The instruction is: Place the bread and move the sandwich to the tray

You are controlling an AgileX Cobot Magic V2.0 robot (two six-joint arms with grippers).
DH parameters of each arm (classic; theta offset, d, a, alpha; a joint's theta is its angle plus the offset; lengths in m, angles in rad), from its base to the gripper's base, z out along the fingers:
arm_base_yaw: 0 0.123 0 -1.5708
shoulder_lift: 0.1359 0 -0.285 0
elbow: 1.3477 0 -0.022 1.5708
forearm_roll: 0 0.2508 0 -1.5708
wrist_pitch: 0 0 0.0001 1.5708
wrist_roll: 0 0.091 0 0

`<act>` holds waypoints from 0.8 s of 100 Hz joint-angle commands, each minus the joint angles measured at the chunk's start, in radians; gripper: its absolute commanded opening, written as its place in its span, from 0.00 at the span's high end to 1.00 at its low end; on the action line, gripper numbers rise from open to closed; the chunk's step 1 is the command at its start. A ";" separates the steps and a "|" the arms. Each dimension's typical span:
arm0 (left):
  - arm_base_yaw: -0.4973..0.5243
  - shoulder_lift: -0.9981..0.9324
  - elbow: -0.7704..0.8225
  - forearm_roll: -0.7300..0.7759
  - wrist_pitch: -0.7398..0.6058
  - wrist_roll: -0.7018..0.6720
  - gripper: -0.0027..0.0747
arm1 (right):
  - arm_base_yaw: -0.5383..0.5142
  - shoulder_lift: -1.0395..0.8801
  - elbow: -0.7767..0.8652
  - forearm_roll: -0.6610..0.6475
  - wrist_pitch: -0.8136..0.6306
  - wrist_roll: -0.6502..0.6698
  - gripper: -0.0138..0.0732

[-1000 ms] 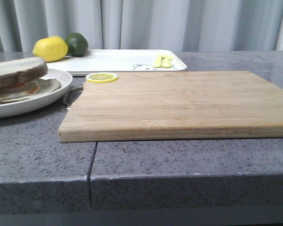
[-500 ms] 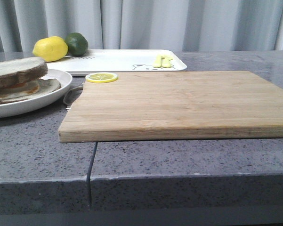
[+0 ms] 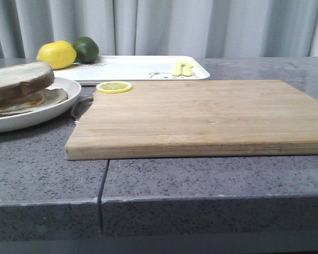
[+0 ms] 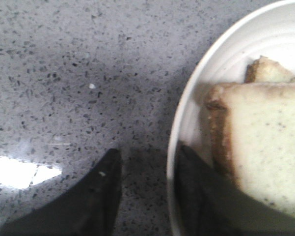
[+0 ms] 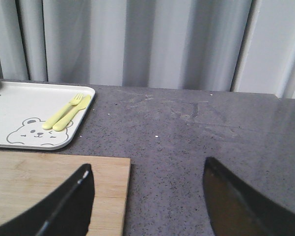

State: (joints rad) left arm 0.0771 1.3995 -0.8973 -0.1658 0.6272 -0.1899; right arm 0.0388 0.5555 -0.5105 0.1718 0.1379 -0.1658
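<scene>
Speckled grey stone desk [image 3: 37, 174] before pale pleated curtains [image 3: 164, 26], a seam running down its front edge.

At the left, the brown-crusted sandwich [image 3: 18, 87] sits on its round white shallow plate [image 3: 58, 103]; in the left wrist view the left tool [image 4: 145, 189] is spread open, one dark finger [image 4: 95, 194] over bare desk and the other over the plate's rim beside the bread. Behind lie a yellow lemon [image 3: 56, 54] and a green lime [image 3: 86, 48] at the far-left corner of the flat white bear-printed tray [image 3: 132, 69], which carries yellow-green plastic cutlery [image 3: 182, 68]. A lemon slice [image 3: 114, 87] rests on the corner of the light wooden cutting board [image 3: 201, 116], which lies right of the plate and in front of the tray. The right tool [image 5: 147, 201] hangs open above the board's edge and bare desk.
</scene>
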 commanded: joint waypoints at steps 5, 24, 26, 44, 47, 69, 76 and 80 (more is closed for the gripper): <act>-0.006 -0.023 -0.026 -0.011 -0.040 -0.003 0.86 | -0.005 -0.001 -0.029 -0.006 -0.083 -0.002 0.29; -0.006 -0.023 -0.026 -0.064 -0.040 -0.003 0.99 | -0.005 -0.001 -0.029 -0.006 -0.083 -0.002 0.29; -0.006 -0.023 -0.026 -0.066 -0.040 -0.003 0.99 | -0.005 -0.001 -0.029 -0.006 -0.083 -0.002 0.29; -0.004 -0.023 -0.026 -0.122 -0.046 -0.003 0.99 | -0.005 -0.001 -0.029 -0.006 -0.083 -0.002 0.29; -0.004 -0.026 -0.026 -0.133 -0.049 -0.003 0.99 | -0.005 -0.001 -0.029 -0.006 -0.083 -0.002 0.29; -0.004 -0.039 -0.026 -0.201 -0.049 -0.003 0.99 | -0.005 -0.001 -0.029 -0.006 -0.083 -0.002 0.29; -0.004 -0.054 -0.026 -0.215 -0.053 -0.003 0.99 | -0.005 -0.001 -0.029 -0.006 -0.083 -0.002 0.29; -0.004 -0.066 -0.026 -0.217 -0.060 -0.003 0.99 | -0.005 -0.001 -0.029 -0.006 -0.083 -0.002 0.29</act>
State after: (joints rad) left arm 0.0771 1.3897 -0.8955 -0.3367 0.6173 -0.1899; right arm 0.0388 0.5555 -0.5105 0.1718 0.1379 -0.1658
